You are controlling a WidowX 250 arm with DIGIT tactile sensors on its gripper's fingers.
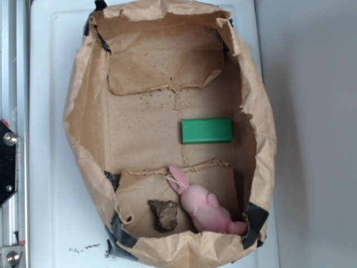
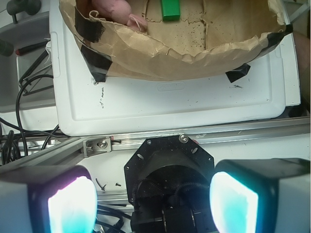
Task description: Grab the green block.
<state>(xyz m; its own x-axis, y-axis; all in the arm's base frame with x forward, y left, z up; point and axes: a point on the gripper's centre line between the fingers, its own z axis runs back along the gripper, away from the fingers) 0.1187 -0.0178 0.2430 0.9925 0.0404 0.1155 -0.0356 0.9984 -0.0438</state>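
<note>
Green block [image 1: 206,130] lies untouched, centre-right in the paper bag [image 1: 83,111]; gripper [image 2: 153,199] fingers [image 2: 70,204] spread wide, empty, outside the bag; approach and grasp remain.

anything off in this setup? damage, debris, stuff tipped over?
The paper bag liner is crumpled, torn along its rim and patched with black tape. Dark crumbs speckle its floor away from the brown lump. The pink bunny lies on its side against the wall. The green block lies flat, clear of both.
</note>
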